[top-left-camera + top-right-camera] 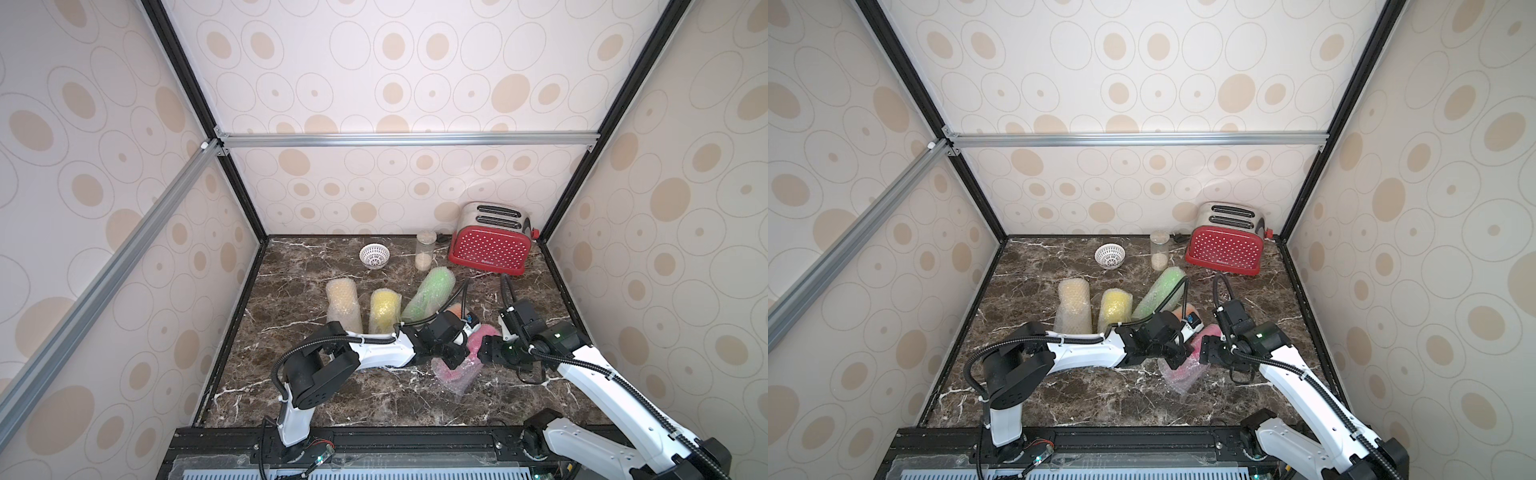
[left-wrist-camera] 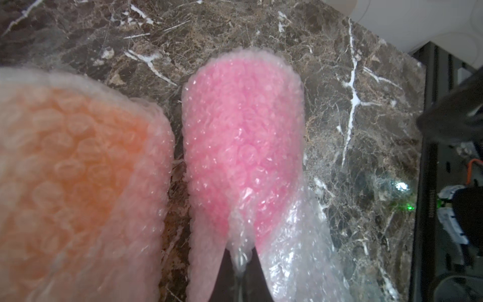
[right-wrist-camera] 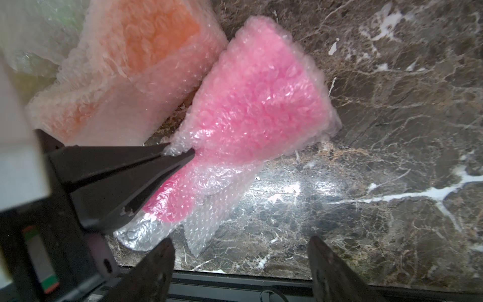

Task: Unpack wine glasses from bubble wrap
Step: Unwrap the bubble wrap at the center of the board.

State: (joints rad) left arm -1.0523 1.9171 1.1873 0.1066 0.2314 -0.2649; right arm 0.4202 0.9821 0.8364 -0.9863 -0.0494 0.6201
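Observation:
A pink wine glass lies rolled in bubble wrap [image 2: 243,130] on the marble top, right of centre in both top views [image 1: 455,380] [image 1: 1179,376]. My left gripper [image 2: 240,258] is shut on a pinched fold of that wrap near the narrow end, and the right wrist view also shows it [image 3: 180,154]. My right gripper [image 3: 240,248] stands open just beside the bundle's loose clear end, with nothing between its fingers. An orange wrapped glass [image 3: 146,39] lies just beside the pink one. Green [image 1: 428,297], yellow [image 1: 384,311] and amber [image 1: 343,307] wrapped glasses lie farther left.
A red toaster [image 1: 490,249] stands at the back right, with a clear jar [image 1: 424,251] and a white lattice bowl [image 1: 374,254] to its left. Patterned walls close in three sides. A black rail [image 1: 395,440] runs along the front edge.

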